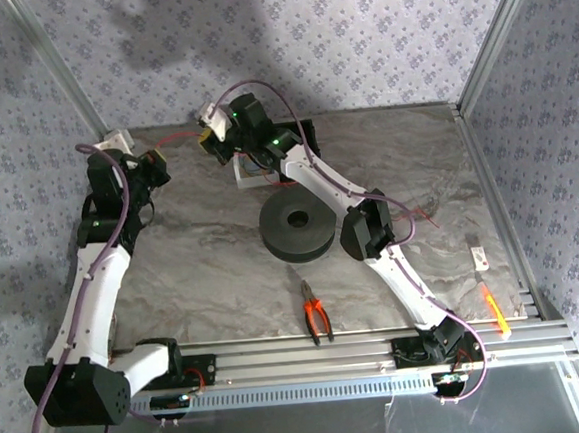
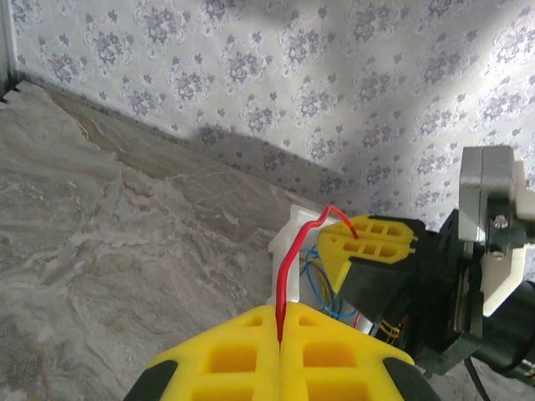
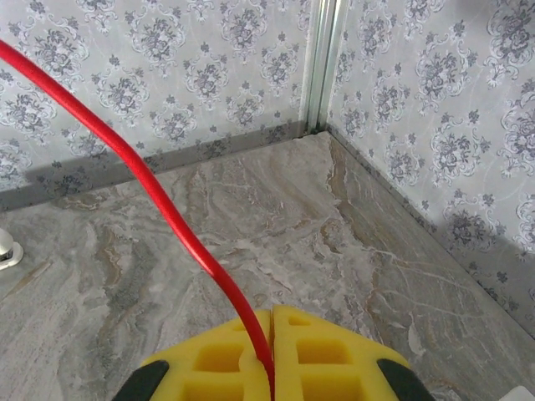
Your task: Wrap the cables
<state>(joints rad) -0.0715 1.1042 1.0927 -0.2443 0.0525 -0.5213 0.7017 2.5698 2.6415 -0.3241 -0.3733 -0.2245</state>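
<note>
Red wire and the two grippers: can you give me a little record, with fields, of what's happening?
red wire: runs from one gripper to the other
left gripper: shut on the red wire
right gripper: shut on the red wire
black disc: lying flat between the arms
pliers: lying nearer the arm bases, untouched

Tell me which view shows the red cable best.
Left wrist: the red cable runs its whole span there, from the shut left gripper up to the right gripper. Right wrist shows it large, pinched in the right gripper, leaving the frame upper left. Top external gives a faint thin line between the grippers.
</note>
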